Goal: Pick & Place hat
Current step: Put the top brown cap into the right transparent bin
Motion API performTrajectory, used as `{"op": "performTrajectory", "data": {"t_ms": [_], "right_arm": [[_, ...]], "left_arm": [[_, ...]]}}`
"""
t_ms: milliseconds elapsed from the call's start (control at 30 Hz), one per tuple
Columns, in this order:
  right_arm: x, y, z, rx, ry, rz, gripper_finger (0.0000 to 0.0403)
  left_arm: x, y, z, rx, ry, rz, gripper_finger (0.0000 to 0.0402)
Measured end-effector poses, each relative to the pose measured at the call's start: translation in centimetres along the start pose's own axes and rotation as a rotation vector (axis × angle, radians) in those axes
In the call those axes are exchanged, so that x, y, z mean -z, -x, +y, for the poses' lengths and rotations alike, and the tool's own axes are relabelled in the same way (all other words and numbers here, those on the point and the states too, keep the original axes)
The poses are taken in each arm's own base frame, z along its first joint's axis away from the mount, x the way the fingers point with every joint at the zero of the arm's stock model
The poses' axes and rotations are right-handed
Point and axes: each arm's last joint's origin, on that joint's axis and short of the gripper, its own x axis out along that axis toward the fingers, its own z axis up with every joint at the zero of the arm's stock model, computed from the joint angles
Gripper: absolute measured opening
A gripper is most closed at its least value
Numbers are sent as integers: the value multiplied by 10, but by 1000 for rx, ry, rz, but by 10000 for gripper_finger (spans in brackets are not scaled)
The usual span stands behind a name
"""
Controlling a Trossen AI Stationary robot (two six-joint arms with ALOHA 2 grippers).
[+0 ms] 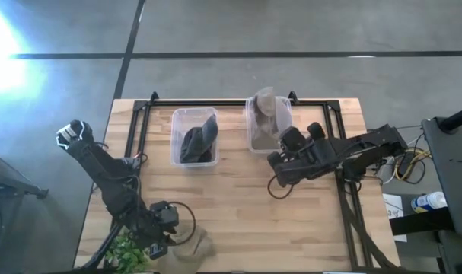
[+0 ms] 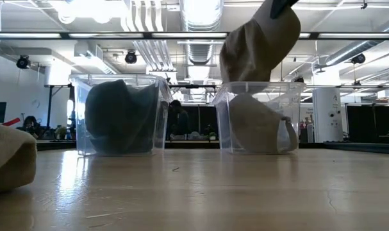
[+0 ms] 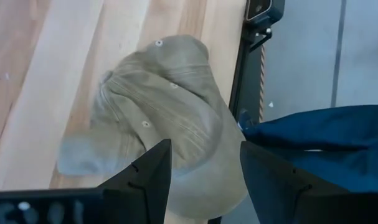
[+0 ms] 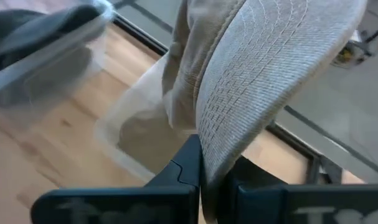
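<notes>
A tan cap (image 3: 170, 118) lies on the wood near the table's near-left corner (image 1: 197, 245), and shows at the low view's left (image 2: 8, 157). My left gripper (image 3: 204, 174) hovers over it, open, a finger on either side, touching nothing. My right gripper (image 4: 204, 177) is shut on a second tan hat (image 2: 261, 45), held above the right clear bin (image 1: 285, 114), which has more tan hats in it (image 2: 255, 122). The left clear bin (image 1: 176, 137) holds a dark hat (image 2: 120, 115). My right gripper pinches the tan hat's stitched brim (image 4: 238, 124) between its two fingers. In the low view the hat hangs below the gripper (image 2: 281, 5), lifted off the table, its lower end (image 2: 236, 74) just above the right bin's rim.
A black metal frame (image 1: 345, 198) runs along the table's far and right sides. A green leafy thing (image 1: 128, 250) sits by the near-left corner. Blue cloth (image 3: 319, 143) shows beyond the table edge past the cap. Bare wood lies between bins and near edge.
</notes>
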Motion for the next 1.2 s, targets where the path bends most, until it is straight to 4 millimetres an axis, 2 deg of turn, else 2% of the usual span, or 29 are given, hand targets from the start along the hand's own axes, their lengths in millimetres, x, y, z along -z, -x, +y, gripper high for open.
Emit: {"op": "performTrajectory", "data": {"t_ms": [200, 433, 667, 900, 1200], "right_arm": [[-5, -9, -2, -1, 48, 71, 13], [3, -44, 8, 13, 160, 315, 13], [2, -67, 25, 26, 255, 400, 13], [-3, -104, 29, -33, 271, 616, 13], [-15, -130, 25, -168, 226, 684, 18]], "left_arm": [[-1, 0, 1, -15, -37, -26, 184], [-2, 0, 1, -28, -55, -46, 183], [-1, 0, 2, -32, -55, -43, 184], [-1, 0, 2, -33, -55, -43, 184], [-1, -2, 2, -38, -59, -40, 184]]}}
